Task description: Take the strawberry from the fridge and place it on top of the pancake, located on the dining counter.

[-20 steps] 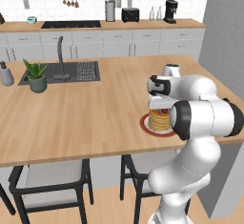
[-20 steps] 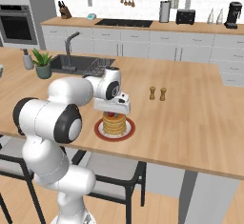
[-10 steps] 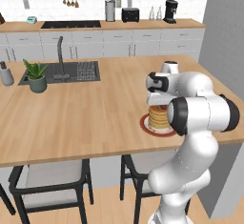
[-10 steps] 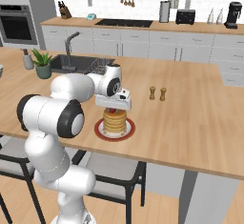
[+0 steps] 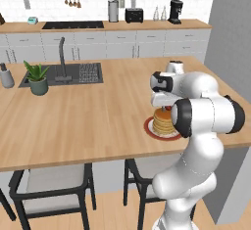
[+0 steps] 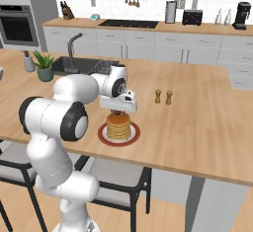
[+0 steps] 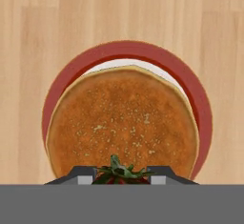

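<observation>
The pancake (image 7: 121,123) is a golden-tan stack on a small red-rimmed plate (image 7: 128,49), standing on the light-wood dining counter (image 5: 88,116). My gripper (image 7: 120,174) hangs just above the stack's near edge, pointing straight down. It is shut on the strawberry (image 7: 116,170), whose green leaves and red top show between the two dark tips. From the right base view the strawberry (image 6: 117,112) is a small red spot under the hand, a little above the pancake (image 6: 118,124). In the left base view my gripper (image 5: 166,107) hovers over the pancake (image 5: 163,121). The fridge is out of view.
Salt and pepper shakers (image 6: 163,96) stand on the counter right of the plate. A dark inset sink (image 5: 63,73) with a faucet and a potted plant (image 5: 37,78) lie far left. Chairs (image 5: 51,185) line the near edge. The wall counter (image 5: 98,26) runs behind.
The hand has shifted only slightly above the pancake, and the strawberry has stayed in its grip.
</observation>
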Controlling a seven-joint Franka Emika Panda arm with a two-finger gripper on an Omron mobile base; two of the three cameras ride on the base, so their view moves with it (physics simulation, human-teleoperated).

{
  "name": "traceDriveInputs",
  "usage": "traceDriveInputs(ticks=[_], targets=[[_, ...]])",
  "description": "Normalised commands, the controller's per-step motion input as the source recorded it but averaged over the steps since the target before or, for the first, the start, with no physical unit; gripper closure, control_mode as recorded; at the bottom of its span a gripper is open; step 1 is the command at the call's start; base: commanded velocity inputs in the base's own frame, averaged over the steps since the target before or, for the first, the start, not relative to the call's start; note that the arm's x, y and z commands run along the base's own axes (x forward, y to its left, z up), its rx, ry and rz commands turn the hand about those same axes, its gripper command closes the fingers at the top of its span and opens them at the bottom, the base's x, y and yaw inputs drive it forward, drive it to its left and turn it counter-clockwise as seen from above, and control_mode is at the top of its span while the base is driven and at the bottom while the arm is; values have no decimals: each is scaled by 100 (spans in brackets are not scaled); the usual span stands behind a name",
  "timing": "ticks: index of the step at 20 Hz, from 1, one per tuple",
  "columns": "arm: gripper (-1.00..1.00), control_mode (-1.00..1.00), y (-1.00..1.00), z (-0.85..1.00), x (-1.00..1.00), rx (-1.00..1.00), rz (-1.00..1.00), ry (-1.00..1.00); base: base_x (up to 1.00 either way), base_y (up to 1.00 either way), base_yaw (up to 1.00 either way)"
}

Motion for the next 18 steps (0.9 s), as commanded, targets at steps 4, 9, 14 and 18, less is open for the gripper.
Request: traceDriveInputs(ticks=[4,9,14,18], targets=[[100,-100,0,-23,0,0,0,0,0,0,0],[100,-100,0,-52,0,0,0,0,0,0,0],[-100,-100,0,-41,-1,0,0,1,0,0,0],[-100,-100,0,-5,-14,0,0,0,0,0,0]])
